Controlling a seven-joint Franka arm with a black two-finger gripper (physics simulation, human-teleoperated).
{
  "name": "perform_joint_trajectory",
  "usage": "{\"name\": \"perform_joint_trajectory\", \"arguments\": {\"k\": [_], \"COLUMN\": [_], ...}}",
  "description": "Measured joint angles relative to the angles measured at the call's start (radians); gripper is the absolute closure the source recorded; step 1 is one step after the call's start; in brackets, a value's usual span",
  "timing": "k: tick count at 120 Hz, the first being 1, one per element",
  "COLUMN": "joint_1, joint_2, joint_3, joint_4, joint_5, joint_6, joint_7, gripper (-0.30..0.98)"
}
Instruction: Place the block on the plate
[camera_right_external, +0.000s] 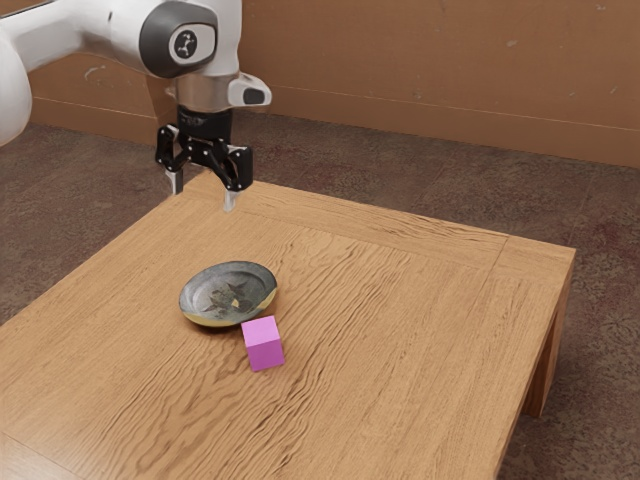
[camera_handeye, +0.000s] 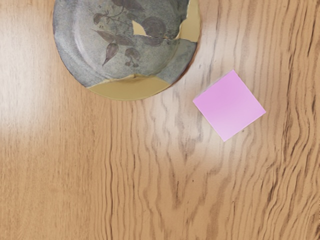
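My gripper (camera_right_external: 202, 190) hangs high over the table's far edge in the exterior view, its two fingers wide apart with nothing between them. Lower down, toward the middle of the table, lies a dark grey plate (camera_right_external: 228, 292) with yellowish patches on its rim. A pink-purple block (camera_right_external: 263, 343) sits on the wood just beside the plate, not on it. From the hand, the wrist view looks down on the plate (camera_handeye: 125, 40) and the block (camera_handeye: 229, 105), with a narrow strip of wood between them.
The wooden table (camera_right_external: 400, 300) carries the plate and block. Its far edge runs beneath my hand, and one leg (camera_right_external: 547, 350) stands at the exterior view's right. Behind are a dark carpeted floor (camera_right_external: 330, 155) and a brown wall (camera_right_external: 430, 60).
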Motion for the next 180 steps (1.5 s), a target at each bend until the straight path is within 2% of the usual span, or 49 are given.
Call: {"name": "perform_joint_trajectory", "arguments": {"k": [8, 40, 62, 93, 132, 180], "joint_1": [0.001, 0.021, 0.021, -0.007, -0.015, -0.018], "joint_2": [0.000, 0.005, 0.006, 0.052, 0.083, 0.131], "joint_3": [0.004, 0.043, 0.044, 0.038, 0.032, 0.023], "joint_4": [-0.012, -0.255, -0.419, -0.556, -0.625, -0.631], "joint_5": [0.000, -0.029, -0.082, -0.101, -0.104, -0.104], "joint_6": [0.041, 0.316, 0.527, 0.791, 0.909, 0.972], "joint_7": [0.010, -0.027, -0.179, -0.443, -0.673, -0.829], "gripper": [0.00, 0.00, 0.00, 0.00, 0.00, 0.00]}}
